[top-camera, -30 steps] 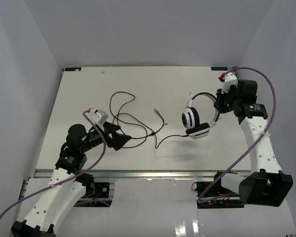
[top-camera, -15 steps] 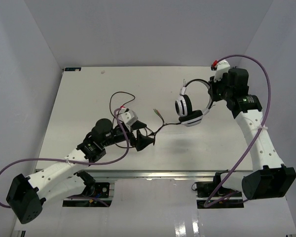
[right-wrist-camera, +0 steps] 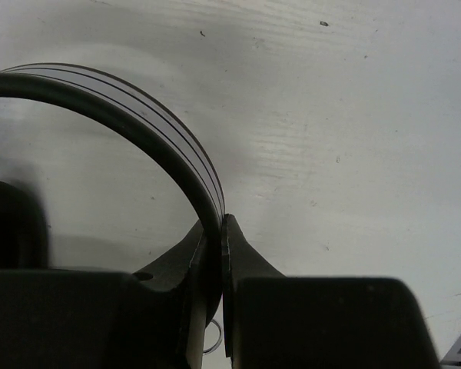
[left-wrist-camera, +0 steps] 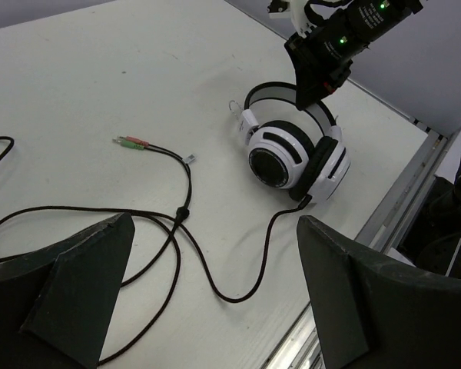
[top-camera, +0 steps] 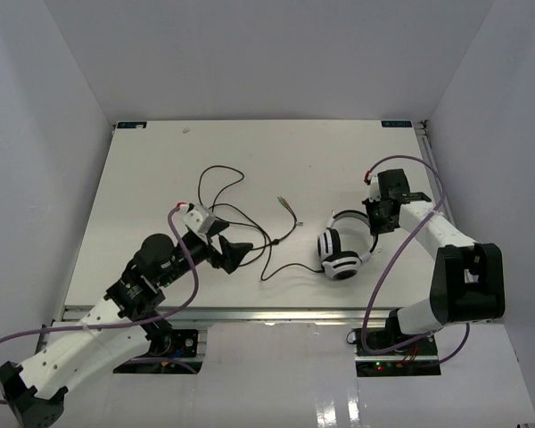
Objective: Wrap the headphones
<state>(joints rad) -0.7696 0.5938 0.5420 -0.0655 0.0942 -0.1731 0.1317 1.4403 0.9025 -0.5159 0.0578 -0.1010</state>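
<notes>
White headphones (top-camera: pixel 339 257) clamped in downturned right hand (top-camera: pixel 373 225).

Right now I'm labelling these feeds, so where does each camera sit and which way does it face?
Top external: above and behind the bases, looking down on the table, headphones, left arm, right arm.
Left wrist: high over the table, facing the headphones across the cable; left jaws open at the bottom corners.
Right wrist: close above the table; right jaws shut on the headband.
Shared: top and left wrist both show headphones and cable.
</notes>
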